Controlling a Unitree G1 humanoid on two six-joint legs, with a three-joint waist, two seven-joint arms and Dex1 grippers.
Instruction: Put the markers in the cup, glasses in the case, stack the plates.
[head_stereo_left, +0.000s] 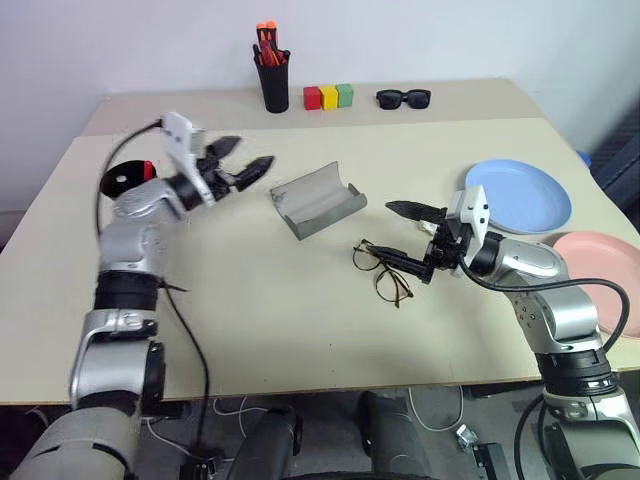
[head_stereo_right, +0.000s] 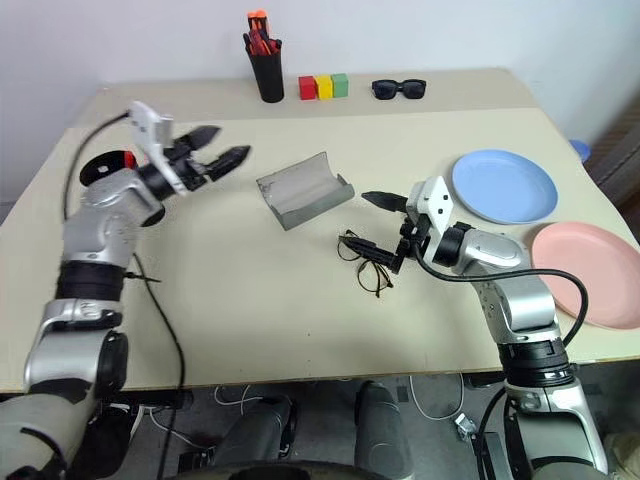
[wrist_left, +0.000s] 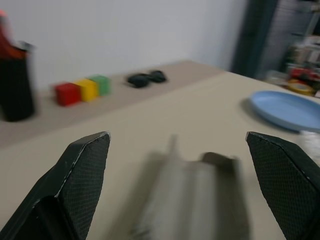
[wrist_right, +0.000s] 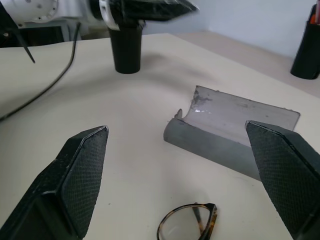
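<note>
Bright, even room light with soft shadows on the table; the left wrist view is motion-blurred, smearing the case.

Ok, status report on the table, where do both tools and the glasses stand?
Left tool open, empty, above table. Right tool open over glasses, not gripping. Case open, empty. Plates unstacked. Nothing blocking.

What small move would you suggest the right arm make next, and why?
Probably lower the open right gripper onto the glasses and close: they lie on the table just beneath its fingers, not yet held, and the case lies open nearby.
</note>
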